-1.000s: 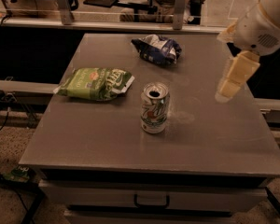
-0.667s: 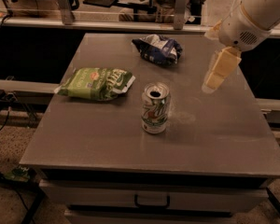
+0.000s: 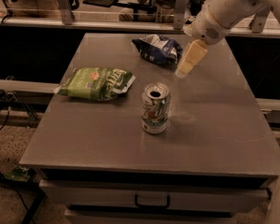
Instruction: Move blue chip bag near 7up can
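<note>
The white arm (image 3: 233, 3) is slanting down from the upper right corner of the view, with its rounded wrist (image 3: 209, 28) sitting at the low end. Below it the cream gripper (image 3: 186, 65) is hanging tilted, tip pointing down and leftward, hovering above the far part of the desk (image 3: 214, 125).
</note>
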### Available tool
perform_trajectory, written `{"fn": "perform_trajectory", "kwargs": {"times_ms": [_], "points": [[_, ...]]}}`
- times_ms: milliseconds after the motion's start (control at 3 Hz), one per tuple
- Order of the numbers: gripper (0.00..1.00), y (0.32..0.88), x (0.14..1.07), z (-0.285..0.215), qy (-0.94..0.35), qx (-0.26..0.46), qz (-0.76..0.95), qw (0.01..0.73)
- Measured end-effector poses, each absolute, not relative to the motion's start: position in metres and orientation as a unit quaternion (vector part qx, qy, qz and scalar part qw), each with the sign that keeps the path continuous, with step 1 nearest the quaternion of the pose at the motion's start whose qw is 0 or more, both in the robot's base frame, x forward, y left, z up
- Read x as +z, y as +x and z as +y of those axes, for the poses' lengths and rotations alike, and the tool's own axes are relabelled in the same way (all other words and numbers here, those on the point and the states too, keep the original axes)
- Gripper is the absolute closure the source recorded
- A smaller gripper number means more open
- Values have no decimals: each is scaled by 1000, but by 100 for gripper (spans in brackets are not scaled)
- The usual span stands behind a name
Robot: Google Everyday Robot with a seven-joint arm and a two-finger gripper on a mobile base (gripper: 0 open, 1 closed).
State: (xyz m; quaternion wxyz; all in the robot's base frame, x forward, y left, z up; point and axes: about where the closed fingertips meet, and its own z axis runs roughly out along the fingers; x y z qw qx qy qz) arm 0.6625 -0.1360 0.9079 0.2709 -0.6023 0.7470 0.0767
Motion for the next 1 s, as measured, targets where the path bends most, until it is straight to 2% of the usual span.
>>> {"fn": "perform_trajectory", "kwargs": {"times_ms": [1000], "points": [[2,733,874,-105,-576,67,773,256]]}}
